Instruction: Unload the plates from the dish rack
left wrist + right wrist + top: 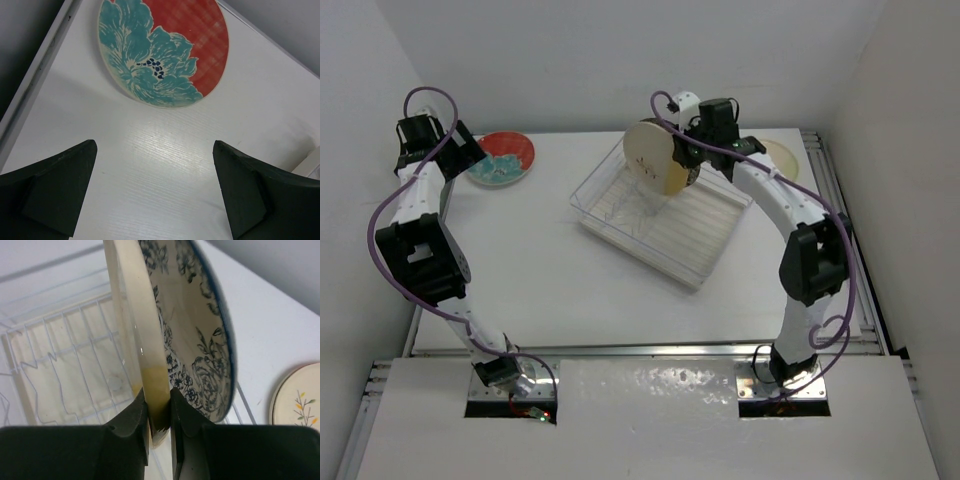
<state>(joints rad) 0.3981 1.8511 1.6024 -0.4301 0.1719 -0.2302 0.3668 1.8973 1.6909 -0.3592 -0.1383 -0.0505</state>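
Right gripper [160, 407] pinches the cream-and-yellow plate [197, 335] by its rim, upright over the dish rack [700, 240].
Lift-out step, I'd judge; next it needs carrying clear and laying flat on the worktop [570, 270].

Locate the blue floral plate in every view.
Top external: blue floral plate upper centre, upright at the dish rack, behind the plate held by the right hand.
Left wrist: not in view.
Right wrist: plate centre, behind the pinched plate.
Shared landmark: dish rack, top and right wrist views.
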